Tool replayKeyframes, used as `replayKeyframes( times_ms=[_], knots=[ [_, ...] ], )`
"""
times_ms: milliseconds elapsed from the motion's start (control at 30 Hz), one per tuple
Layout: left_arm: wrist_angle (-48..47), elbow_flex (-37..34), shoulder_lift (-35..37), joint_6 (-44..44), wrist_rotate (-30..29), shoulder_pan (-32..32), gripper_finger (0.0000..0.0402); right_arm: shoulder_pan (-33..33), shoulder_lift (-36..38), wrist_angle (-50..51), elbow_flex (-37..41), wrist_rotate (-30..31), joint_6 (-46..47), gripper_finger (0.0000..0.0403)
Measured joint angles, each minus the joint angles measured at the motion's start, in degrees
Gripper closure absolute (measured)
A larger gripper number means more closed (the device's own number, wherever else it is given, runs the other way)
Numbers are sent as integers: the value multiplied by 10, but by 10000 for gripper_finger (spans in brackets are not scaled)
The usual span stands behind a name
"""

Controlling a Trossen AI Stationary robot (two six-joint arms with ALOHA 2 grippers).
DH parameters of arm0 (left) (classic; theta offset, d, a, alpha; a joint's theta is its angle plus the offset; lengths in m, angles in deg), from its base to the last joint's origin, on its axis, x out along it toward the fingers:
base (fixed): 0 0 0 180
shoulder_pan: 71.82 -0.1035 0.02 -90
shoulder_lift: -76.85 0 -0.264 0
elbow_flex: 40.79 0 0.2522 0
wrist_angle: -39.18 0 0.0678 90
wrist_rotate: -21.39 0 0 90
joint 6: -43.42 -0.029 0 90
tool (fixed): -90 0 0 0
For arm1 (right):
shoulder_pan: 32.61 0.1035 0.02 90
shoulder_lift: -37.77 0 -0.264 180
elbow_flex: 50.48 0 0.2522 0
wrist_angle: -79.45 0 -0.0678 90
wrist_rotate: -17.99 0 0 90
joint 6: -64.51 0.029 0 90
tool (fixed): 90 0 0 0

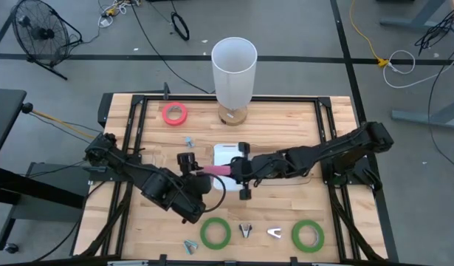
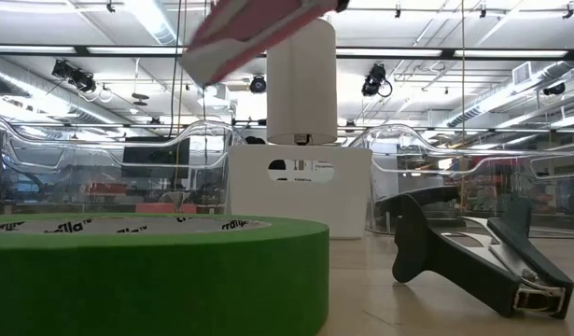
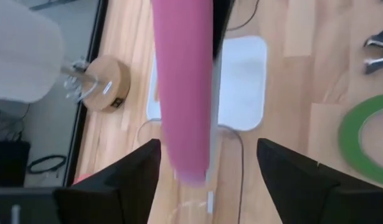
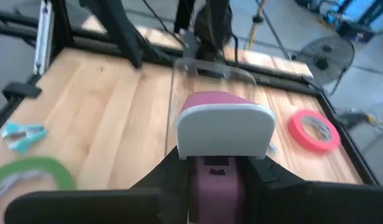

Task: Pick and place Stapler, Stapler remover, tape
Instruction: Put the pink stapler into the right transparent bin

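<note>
A pink stapler (image 1: pixel 218 171) is held in the air over the table's middle, above a white tray (image 1: pixel 228 153). My right gripper (image 1: pixel 238 171) is shut on it and comes from the right. My left gripper (image 1: pixel 195 172) is open. In the left wrist view its fingers (image 3: pixel 126 174) stand on either side of the stapler's free end (image 3: pixel 186 155) without touching it. The red tape (image 1: pixel 175 113) lies at the far left. Two green tapes (image 1: pixel 215 233) (image 1: pixel 307 235) lie near the front edge, with staple removers (image 1: pixel 245 230) (image 1: pixel 274 233) between them. My right gripper pinches the stapler's right-hand end (image 4: pixel 211 177) between its two fingers (image 4: pixel 169 180). It comes roughly level from the table's right, with the stapler lying along the fingers and pointing toward the table's left. The stapler is lifted clear; in the low view (image 2: pixel 259 33) it is tilted, high above the table.
A tall white cylinder (image 1: pixel 234 66) on a wooden base stands at the far middle. Small blue removers lie by the tray (image 1: pixel 188 140) and at the front (image 1: pixel 190 245). In the low view a green tape (image 2: pixel 156 271) and a dark remover (image 2: pixel 473 252) fill the foreground.
</note>
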Motion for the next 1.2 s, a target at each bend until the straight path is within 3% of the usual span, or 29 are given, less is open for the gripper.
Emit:
replayKeyframes(
  times_ms=[167,533,667,833,1000,1200],
  knots=[
    [-45,0,0,54,-2,11,156,4,68,142,-1,17,57,327],
    [-58,0,0,87,-43,57,188,72,207,387,1,162,228,327],
    [-58,0,0,96,-60,70,195,115,266,388,50,203,283,327],
    [-58,0,0,99,-64,82,201,167,354,342,171,286,370,327],
    [-58,0,0,107,-70,84,203,210,431,224,287,302,372,327],
    [-58,0,0,113,-72,84,203,238,488,195,397,319,467,327]
  ],
)
